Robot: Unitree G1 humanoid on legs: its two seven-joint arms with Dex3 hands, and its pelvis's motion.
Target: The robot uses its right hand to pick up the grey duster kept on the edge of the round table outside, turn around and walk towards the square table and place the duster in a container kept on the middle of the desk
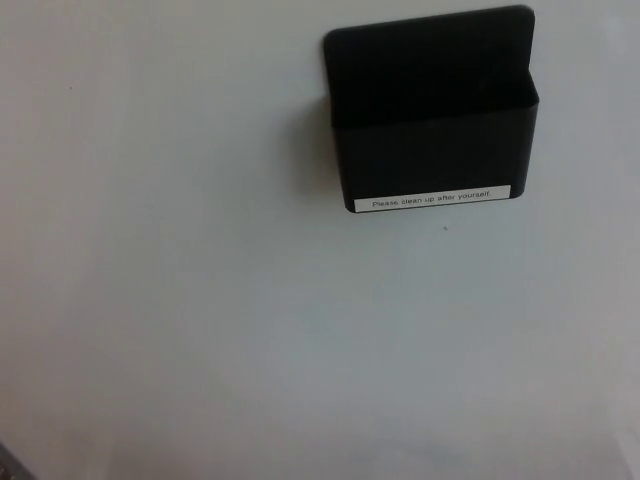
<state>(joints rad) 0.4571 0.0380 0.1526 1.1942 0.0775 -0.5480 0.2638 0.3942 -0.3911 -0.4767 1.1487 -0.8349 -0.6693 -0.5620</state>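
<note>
While no part of the robot shows in the head view, neither the left hand nor the right hand, I cannot tell how the fingers stand, nor whether they hold anything. Nearest to the camera is only the bare white tabletop (200, 330), wide and plain, with a thin dark sliver at the lower left corner that is too small to identify. Farther, in the upper right, stands the black container (432, 120), open at the top, with a taller back wall and a white label (432, 198) along the bottom of its front that reads "Please clean up after yourself". Its inside is dark and I cannot see if something lies in it. The grey duster is not visible anywhere on the tabletop.

I judge that the placing at the square table is over. The next move calls for bringing the right hand down to rest.
</note>
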